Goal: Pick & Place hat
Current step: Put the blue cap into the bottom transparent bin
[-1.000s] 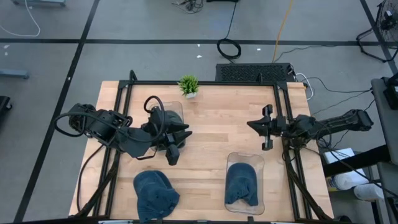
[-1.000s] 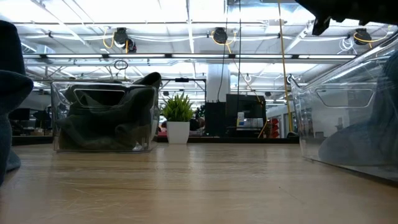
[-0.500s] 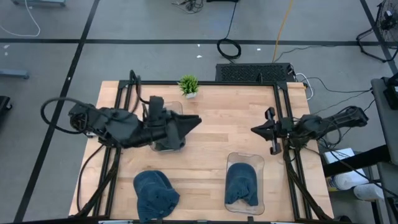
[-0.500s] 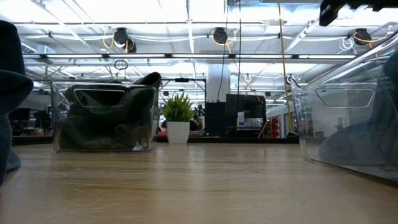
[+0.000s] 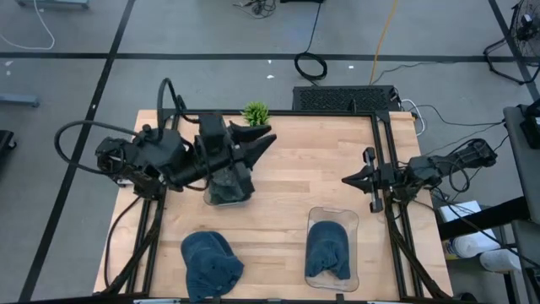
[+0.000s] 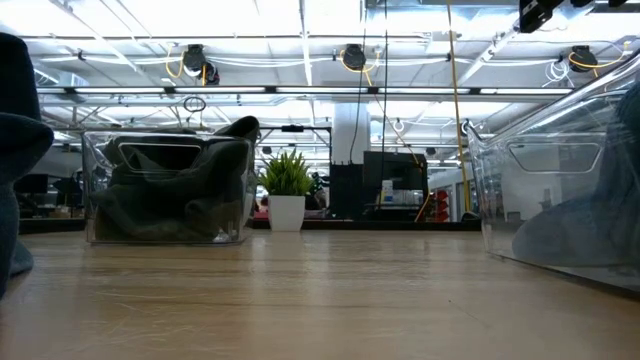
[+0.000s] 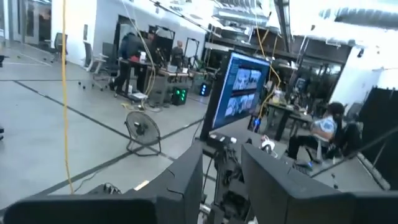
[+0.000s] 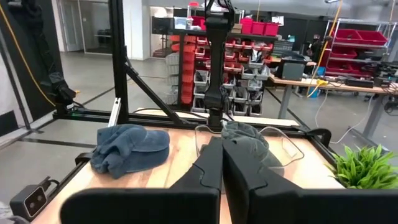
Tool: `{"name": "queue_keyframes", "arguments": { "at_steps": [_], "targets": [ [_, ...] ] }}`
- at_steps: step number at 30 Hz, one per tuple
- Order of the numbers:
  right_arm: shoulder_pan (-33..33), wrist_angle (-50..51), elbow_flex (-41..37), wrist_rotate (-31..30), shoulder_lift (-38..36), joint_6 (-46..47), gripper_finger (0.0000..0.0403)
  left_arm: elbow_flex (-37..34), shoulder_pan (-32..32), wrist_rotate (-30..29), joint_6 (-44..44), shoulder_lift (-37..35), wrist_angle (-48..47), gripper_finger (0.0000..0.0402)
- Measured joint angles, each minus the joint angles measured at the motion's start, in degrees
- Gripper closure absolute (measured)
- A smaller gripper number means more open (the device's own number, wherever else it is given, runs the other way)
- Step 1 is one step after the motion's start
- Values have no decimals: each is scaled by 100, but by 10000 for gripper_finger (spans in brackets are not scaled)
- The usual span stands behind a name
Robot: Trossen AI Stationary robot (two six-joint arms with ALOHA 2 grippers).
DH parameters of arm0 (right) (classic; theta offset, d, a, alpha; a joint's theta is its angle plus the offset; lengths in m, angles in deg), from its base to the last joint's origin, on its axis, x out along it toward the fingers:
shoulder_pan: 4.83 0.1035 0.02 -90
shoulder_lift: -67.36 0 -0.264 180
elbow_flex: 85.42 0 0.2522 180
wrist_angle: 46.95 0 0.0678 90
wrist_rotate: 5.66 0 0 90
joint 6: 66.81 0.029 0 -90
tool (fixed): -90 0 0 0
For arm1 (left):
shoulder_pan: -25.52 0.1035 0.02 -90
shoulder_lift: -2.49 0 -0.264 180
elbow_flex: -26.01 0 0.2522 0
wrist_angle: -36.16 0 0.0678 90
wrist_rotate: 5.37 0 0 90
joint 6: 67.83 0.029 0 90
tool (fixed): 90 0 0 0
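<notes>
Lifting clear of the far-left bin (image 5: 228, 187) — a hat (image 5: 226, 183) inside — the left gripper (image 5: 261, 143) has swung up, fingers parted, empty. Another hat (image 5: 209, 263) waits at the table's near edge; right gripper (image 5: 364, 179) closed.

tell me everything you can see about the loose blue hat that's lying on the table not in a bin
The loose blue hat is soft, dark blue fabric, crumpled into a rounded, folded heap rather than standing in shape. It lies directly on the wooden table at the near left corner, outside both clear bins and apart from them. In the right wrist view it shows as a slumped, plush-looking bundle with rolled folds. Neither gripper touches it.
</notes>
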Motion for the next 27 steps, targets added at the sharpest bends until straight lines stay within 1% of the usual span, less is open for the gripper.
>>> {"name": "queue_keyframes", "arguments": {
  "at_steps": [1,3,5,6,8,10,11,13,14,16,19,22,23,24,27],
  "targets": [
    [0,-1,0,0,0,-26,403,0,0,-15,132,0,17,282],
    [0,-2,-2,0,0,-66,403,0,21,-113,805,-15,-102,282],
    [0,3,-4,2,0,-111,403,0,32,-362,1503,-78,-680,282],
    [0,18,-4,2,0,-116,403,0,29,-537,1465,-114,-1123,282],
    [0,92,-4,2,0,-118,403,0,74,-731,730,-157,-2108,282],
    [0,156,-7,1,4,-118,403,0,137,-727,-42,-170,-3012,282],
    [0,163,-7,2,4,-118,403,0,161,-736,-331,-170,-3371,282],
    [0,171,-7,2,4,-90,403,-6,161,-932,-760,-239,-3926,282],
    [0,173,-7,2,4,-46,403,-9,127,-1124,-967,-308,-4145,282],
    [0,172,-7,2,4,13,403,-8,-25,-1685,-1302,-550,-4507,282],
    [0,203,-7,15,4,14,403,13,-387,-2537,-1884,-919,-5395,282],
    [0,137,-78,17,0,-14,403,-90,-784,-2859,-2855,-1109,-6757,282],
    [0,76,-121,17,0,-59,403,-241,-908,-2927,-3212,-1159,-6936,282],
    [-2,28,-153,16,0,-121,403,-534,-1011,-3013,-3313,-1252,-6832,282],
    [-2,-140,-196,9,4,-201,403,-1543,-1494,-3096,-3055,-1708,-6425,282]
  ]
}}
